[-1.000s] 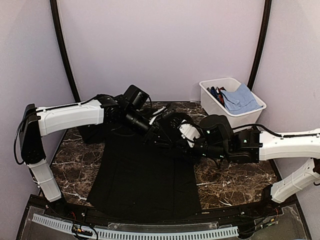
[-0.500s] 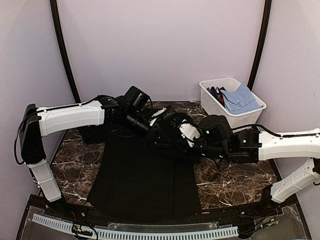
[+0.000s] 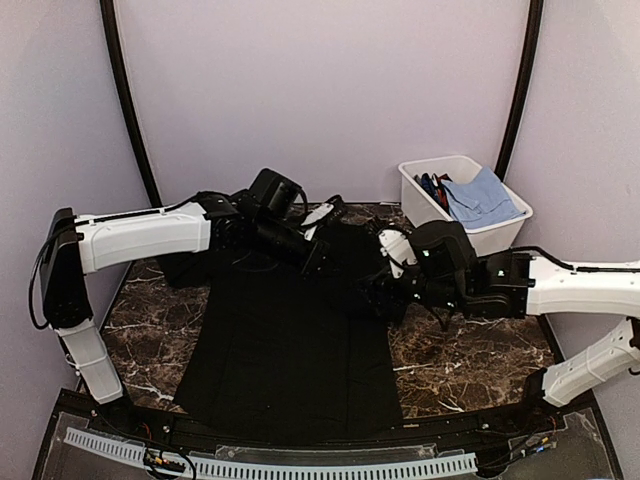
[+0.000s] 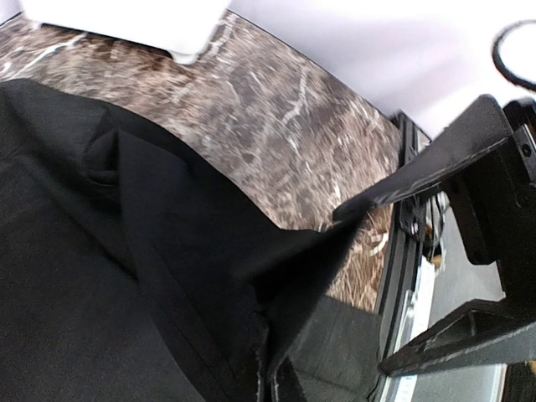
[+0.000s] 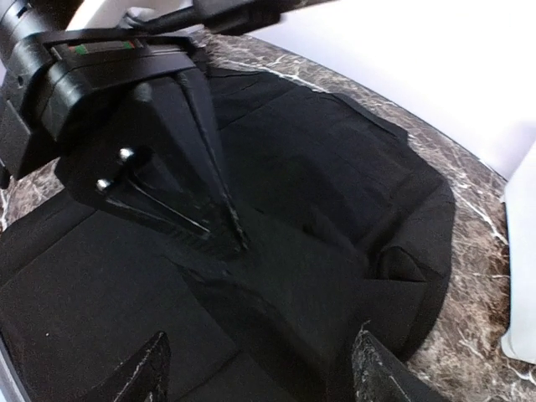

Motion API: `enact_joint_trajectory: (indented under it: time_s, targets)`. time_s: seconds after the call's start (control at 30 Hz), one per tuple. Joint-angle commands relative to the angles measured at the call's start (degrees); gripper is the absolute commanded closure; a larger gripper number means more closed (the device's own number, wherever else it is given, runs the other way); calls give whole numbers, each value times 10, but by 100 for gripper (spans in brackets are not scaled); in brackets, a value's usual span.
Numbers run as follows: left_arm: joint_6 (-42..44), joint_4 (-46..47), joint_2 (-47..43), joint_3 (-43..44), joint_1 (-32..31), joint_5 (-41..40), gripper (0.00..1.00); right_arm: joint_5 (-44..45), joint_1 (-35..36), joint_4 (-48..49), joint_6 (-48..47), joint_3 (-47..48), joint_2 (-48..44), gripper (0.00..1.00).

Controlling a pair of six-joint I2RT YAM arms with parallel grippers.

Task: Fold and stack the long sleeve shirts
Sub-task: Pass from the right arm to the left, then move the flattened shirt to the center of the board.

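A plain black long sleeve shirt (image 3: 285, 345) lies spread on the marble table (image 3: 460, 365), its lower hem toward the near edge. My left gripper (image 3: 320, 260) is over the shirt's upper middle. It is shut on a raised fold of the black cloth (image 4: 251, 276), which runs down into the closed jaws. In the right wrist view the left gripper (image 5: 219, 230) pinches that cloth into a small peak. My right gripper (image 3: 373, 297) hovers at the shirt's right edge. It is open with nothing between its fingertips (image 5: 155, 368), just above the black cloth (image 5: 335, 184).
A white bin (image 3: 425, 205) stands at the back right corner holding a light blue garment (image 3: 480, 195) and some darker items. Bare marble (image 3: 140, 320) shows on both sides of the shirt. A black rail (image 3: 300, 440) runs along the near edge.
My right gripper has opened, let go of the black cloth and drawn back to the right. My left gripper has shut on the fold and stayed over the shirt's upper part.
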Motion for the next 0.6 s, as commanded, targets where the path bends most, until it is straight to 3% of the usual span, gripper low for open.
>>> enact_joint_trajectory:
  time_s: [0.0, 0.27, 0.57]
  targets:
    - [-154, 74, -61, 3, 6, -96, 100, 53, -40, -23, 84, -3, -58, 26]
    - [-382, 153, -123, -39, 75, -166, 100, 55, -137, -65, 204, -42, -76, 25]
    - [-461, 156, -188, -127, 121, -277, 100, -8, -197, -42, 251, -50, 1, 25]
